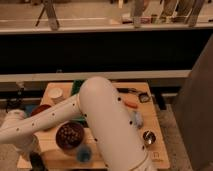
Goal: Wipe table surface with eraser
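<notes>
White arm [102,120] bent low over table surface [156,127], gripper [36,161] at front-left edge — clenched

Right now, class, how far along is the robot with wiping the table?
Done: nothing visible; no wiped patch shows on the table surface. In hand: the gripper, shut, sits low at the table's near left corner; whether it holds the eraser cannot be told. Left: the wiping itself.

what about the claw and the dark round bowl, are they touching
Apart. The camera view shows the claw at lower left, with a strip of bare tabletop between it and the dark round bowl.
</notes>
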Available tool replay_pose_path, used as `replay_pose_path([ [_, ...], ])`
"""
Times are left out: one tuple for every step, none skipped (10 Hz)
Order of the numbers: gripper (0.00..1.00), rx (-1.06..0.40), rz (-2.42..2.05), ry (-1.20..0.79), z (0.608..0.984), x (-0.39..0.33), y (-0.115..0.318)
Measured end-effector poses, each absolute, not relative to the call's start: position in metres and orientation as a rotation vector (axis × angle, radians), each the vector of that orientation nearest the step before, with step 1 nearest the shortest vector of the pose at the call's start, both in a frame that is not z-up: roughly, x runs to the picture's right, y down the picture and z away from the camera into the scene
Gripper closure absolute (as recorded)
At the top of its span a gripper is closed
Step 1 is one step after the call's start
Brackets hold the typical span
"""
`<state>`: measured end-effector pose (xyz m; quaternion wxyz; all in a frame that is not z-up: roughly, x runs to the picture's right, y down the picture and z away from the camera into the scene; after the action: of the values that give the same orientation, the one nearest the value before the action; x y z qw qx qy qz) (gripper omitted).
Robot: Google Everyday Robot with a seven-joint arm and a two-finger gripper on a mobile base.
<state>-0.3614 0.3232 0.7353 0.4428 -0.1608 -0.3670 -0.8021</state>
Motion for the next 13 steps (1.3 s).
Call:
replay_pose_path([
  [1.0, -0.411, -1.969, -0.905, 0.738, -0.349, 0.32],
  [1.0, -0.418, -1.952, -0.895, 0.742, -0.338, 0.315],
  [1.0, -0.423, -1.936, -0.887, 0.747, -0.33, 0.307],
  [1.0, -0.418, -1.93, -0.88, 0.756, -0.326, 0.295],
  [1.0, -0.415, -1.924, -0.877, 0.762, -0.325, 0.286],
  [1.0, -0.408, -1.918, -0.873, 0.771, -0.323, 0.273],
  [1.0, -0.404, -1.914, -0.866, 0.778, -0.32, 0.262],
  [1.0, -0.4, -1.917, -0.861, 0.78, -0.321, 0.256],
  [1.0, -0.387, -1.925, -0.857, 0.781, -0.325, 0.248],
  [1.0, -0.379, -1.948, -0.856, 0.781, -0.334, 0.242],
  [1.0, -0.372, -1.971, -0.859, 0.78, -0.346, 0.239],
  [1.0, -0.367, -1.99, -0.861, 0.779, -0.355, 0.237],
  [1.0, -0.359, -2.032, -0.865, 0.777, -0.374, 0.235],
])
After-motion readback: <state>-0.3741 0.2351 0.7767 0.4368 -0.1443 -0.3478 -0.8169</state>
